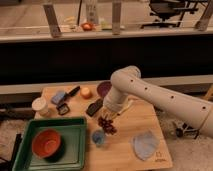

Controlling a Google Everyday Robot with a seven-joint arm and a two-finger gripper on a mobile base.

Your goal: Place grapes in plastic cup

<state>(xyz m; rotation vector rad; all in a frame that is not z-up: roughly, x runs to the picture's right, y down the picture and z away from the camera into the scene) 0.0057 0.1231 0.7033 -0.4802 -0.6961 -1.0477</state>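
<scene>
The grapes [106, 124] are a dark red-purple bunch hanging in a short strand right under my gripper [108, 116], which is shut on their top. The arm reaches in from the right over the wooden table [125, 155]. The plastic cup [98, 137], small and translucent light blue, stands upright on the table just below and left of the grapes. The lowest grapes are close to the cup's right rim, and I cannot tell whether they touch it.
A green tray [75, 150] at front left holds an orange bowl [46, 143]. A cream container [40, 106], blue sponge [58, 97], round orange fruit [86, 92], purple plate [103, 88] and two black objects [94, 107] lie behind. A pale blue cloth [145, 145] lies at front right.
</scene>
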